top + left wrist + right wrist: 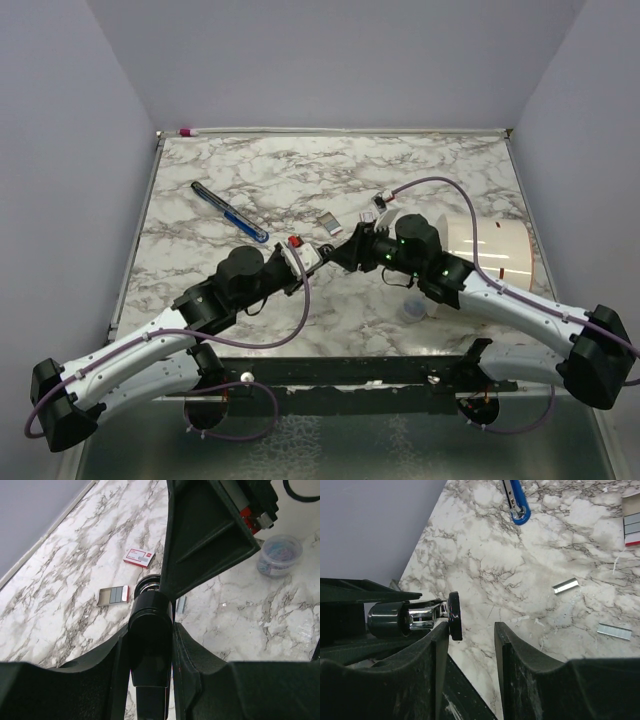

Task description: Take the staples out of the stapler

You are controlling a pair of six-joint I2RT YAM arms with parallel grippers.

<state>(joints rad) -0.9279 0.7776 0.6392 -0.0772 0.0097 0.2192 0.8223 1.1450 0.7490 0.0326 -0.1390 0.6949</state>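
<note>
- Lit brightly and evenly from above across the marble tabletop; no glare on it in the top view.
- Shadowed only softly and faintly on the tabletop in that view.
- Sharp on the tabletop's veining in both wrist views.
- Slightly soft on the stapler, close to the lens above the tabletop in the left wrist view.
- Glinting white on the stapler's chrome in the right wrist view, above the tabletop.
- Near-black and short of detail along the bottom of both wrist views, nearer than the tabletop.
</note>
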